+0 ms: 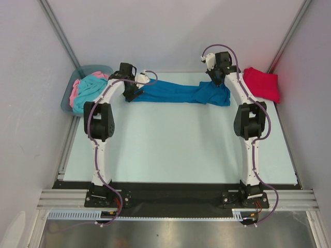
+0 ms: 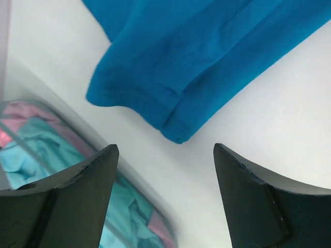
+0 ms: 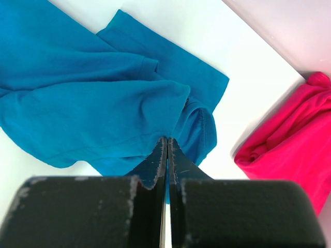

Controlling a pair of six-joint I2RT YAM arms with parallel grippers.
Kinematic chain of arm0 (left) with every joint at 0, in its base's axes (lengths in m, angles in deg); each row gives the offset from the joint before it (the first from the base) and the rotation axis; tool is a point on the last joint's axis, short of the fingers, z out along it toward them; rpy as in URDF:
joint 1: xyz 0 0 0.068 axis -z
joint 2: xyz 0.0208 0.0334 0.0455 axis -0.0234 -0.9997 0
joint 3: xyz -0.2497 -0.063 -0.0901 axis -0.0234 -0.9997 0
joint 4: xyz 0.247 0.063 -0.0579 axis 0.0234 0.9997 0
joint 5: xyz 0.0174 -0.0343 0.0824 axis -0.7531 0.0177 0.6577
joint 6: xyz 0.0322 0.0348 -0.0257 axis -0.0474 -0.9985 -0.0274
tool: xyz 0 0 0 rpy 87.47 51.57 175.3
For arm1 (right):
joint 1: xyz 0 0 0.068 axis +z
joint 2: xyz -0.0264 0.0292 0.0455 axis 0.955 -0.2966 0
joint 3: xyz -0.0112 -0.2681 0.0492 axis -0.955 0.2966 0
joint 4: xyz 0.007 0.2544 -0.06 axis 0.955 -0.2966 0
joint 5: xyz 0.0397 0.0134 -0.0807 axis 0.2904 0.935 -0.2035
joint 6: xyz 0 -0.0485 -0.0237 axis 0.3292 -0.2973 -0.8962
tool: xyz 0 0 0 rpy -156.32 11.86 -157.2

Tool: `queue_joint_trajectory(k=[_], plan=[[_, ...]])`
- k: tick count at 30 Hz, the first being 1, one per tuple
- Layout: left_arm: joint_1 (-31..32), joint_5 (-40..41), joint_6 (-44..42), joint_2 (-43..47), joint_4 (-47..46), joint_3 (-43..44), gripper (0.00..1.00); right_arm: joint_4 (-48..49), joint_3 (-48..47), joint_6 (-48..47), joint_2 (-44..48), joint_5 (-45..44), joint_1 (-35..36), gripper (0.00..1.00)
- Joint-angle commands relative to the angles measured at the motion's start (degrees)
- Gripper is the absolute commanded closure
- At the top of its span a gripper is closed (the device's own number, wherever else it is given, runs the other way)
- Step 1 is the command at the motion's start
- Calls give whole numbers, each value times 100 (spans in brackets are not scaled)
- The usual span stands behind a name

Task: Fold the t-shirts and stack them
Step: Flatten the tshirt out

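A deep blue t-shirt lies stretched in a long band across the back of the table. My right gripper is at its bunched right end. In the right wrist view this gripper is shut, pinching a fold of the blue t-shirt. My left gripper hovers at the shirt's left end. Its jaws stand wide open and hold nothing, just short of a corner of the blue cloth. A bright red t-shirt lies folded at the back right corner.
A grey-blue bin at the back left holds a turquoise shirt and a pink one. The bin's rim runs close beside my left fingers. Grey walls enclose the table on three sides.
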Motion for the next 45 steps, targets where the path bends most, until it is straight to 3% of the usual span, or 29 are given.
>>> queue_joint_trajectory(k=[1, 9, 12, 13, 14, 15, 22, 45], plan=[[23, -280, 190, -77, 73, 115, 20, 115, -129, -22, 266, -79, 37, 100], [14, -113, 146, -279, -146, 255, 24, 106, -94, 4, 274, -79, 46, 100], [-38, 28, 242, -341, -173, 483, 37, 115, -94, -13, 283, -106, 55, 100], [-82, -33, 278, -350, -173, 536, 49, 115, -94, -22, 274, -97, 64, 100], [-100, -51, 287, -341, -173, 589, 54, 124, -94, -31, 274, -114, 55, 100], [-109, -51, 304, -324, -165, 607, 56, 124, -94, -31, 274, -132, 55, 100], [-126, -42, 225, -420, -173, 607, 52, 141, -103, -49, 266, -132, 81, 100], [-179, 116, 111, -860, -235, 976, 51, 159, -76, -136, 292, -185, 116, 100]])
